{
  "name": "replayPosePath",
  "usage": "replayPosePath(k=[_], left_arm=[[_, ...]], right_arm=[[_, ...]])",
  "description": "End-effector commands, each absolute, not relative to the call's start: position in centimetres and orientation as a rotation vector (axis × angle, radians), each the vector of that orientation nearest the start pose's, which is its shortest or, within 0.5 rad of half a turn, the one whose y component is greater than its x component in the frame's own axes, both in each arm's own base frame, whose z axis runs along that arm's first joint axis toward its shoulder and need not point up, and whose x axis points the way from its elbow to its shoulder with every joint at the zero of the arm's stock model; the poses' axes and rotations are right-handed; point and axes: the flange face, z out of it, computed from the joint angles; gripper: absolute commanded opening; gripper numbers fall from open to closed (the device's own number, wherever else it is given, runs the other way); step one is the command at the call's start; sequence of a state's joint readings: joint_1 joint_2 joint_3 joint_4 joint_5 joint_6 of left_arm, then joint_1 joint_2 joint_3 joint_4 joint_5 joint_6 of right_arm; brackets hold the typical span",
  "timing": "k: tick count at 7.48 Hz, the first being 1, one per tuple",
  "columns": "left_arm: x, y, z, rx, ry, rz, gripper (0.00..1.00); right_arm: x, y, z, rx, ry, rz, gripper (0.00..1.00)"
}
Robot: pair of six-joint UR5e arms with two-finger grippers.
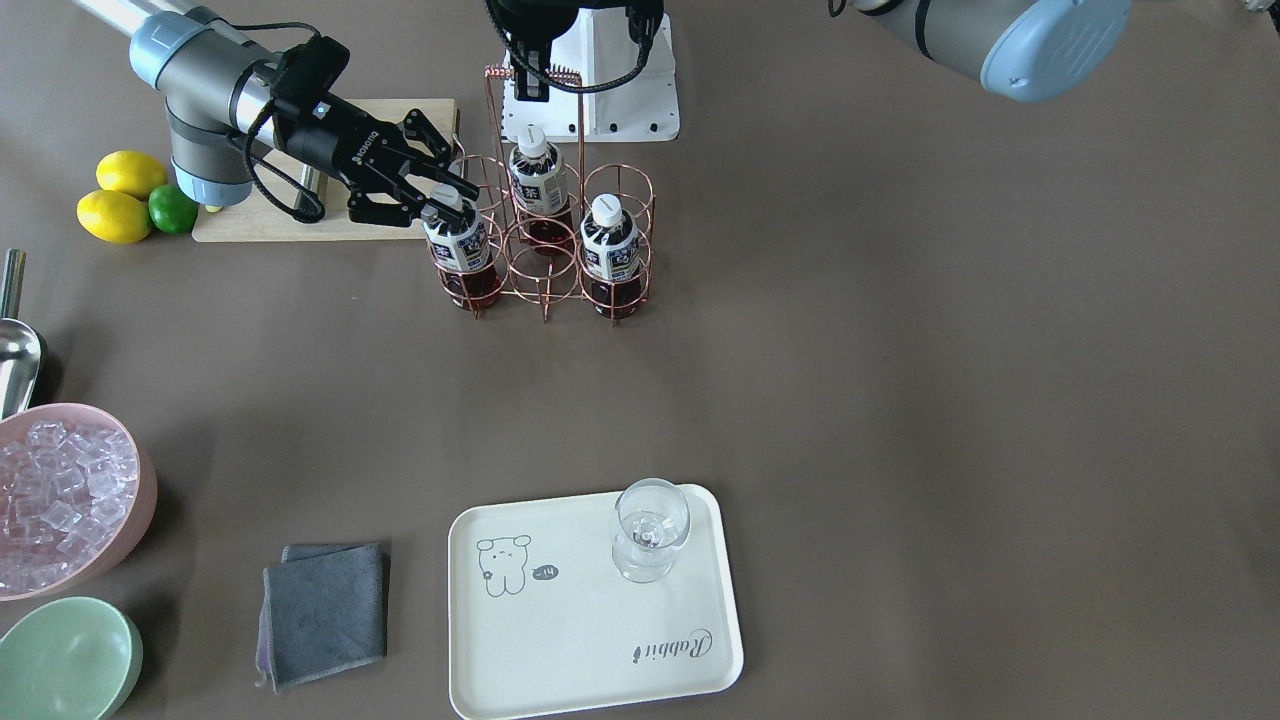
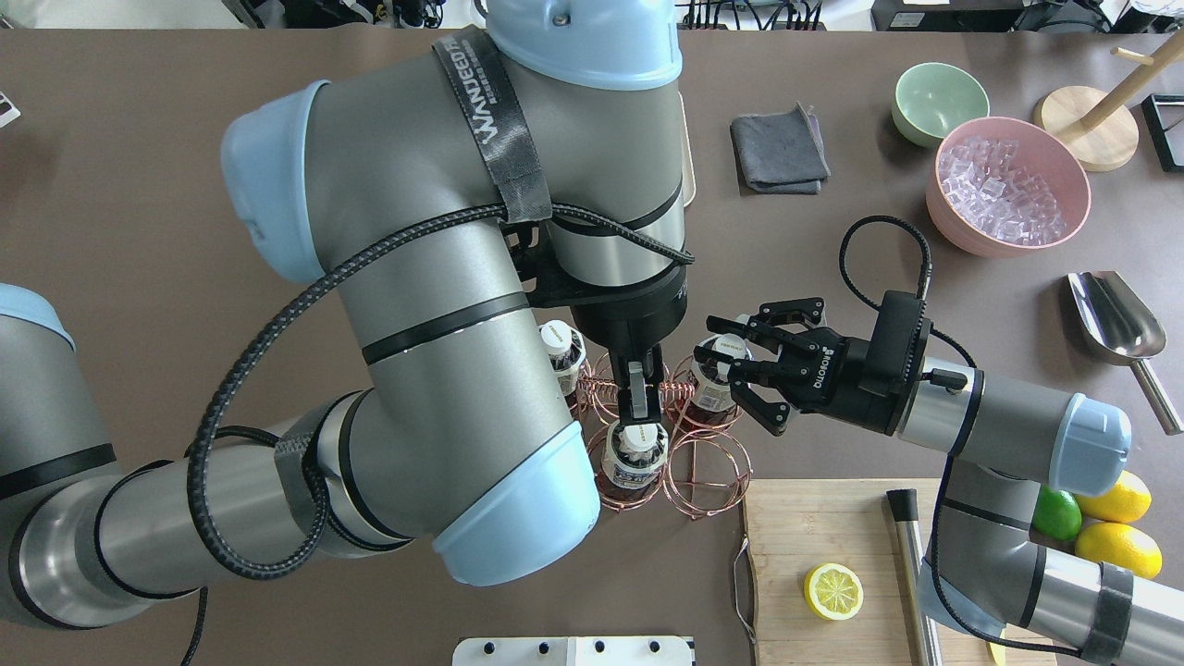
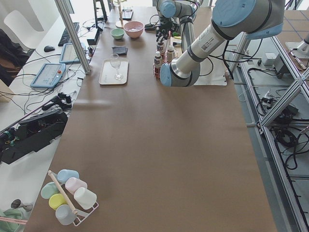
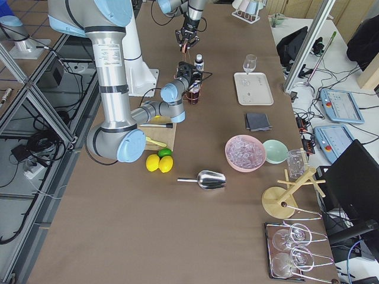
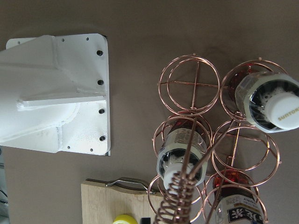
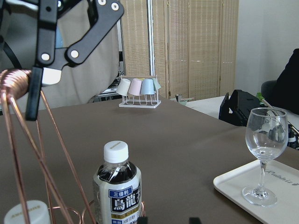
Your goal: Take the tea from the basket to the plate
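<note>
Dark tea in basket, gripped in right pincer

Robotics lab. Two industrial arms work at long brown table: left arm, right arm. White steel base plate with bolt holes sits on tabletop. Aluminium frame posts stand along table edge. Cables lie loose on floor. Side desk carries teach pendant, keyboard, mouse, monitor. Folding screens close off far end. Kitchen props laid out on table: bowl of ice cubes, lemons.
</note>
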State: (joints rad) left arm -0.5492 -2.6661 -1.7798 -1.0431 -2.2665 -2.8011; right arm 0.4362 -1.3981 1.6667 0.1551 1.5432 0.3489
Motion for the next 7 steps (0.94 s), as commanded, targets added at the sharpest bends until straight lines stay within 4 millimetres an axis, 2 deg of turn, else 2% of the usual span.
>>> replayPosePath(k=[1,2,4,5,6,7], left_arm=[[48.0,-37.5,-3.7,-0.946,0.525,-1.352,0.0],[48.0,-37.5,-3.7,-0.946,0.525,-1.352,0.0],[48.0,-37.5,-3.7,-0.947,0.524,-1.351,0.0],[48.0,-37.5,-3.7,-0.947,0.524,-1.351,0.0],[48.0,-37.5,-3.7,-0.947,0.524,-1.351,0.0],[48.0,-37.5,-3.7,-0.947,0.524,-1.351,0.0]], right_arm=[[-38.4,-33.5,32.7,1.514,-1.348,-0.469,0.0],[-37.2,-33.6,30.2,1.506,-1.326,-0.471,0.0],[-33.4,-33.7,24.8,1.472,-1.274,-0.494,0.0],[-30.9,-34.8,23.0,1.433,-1.253,-0.548,0.0],[-28.2,-34.9,20.9,1.387,-1.26,-0.551,0.0],[-26.1,-35.7,19.9,1.33,-1.282,-0.542,0.0]])
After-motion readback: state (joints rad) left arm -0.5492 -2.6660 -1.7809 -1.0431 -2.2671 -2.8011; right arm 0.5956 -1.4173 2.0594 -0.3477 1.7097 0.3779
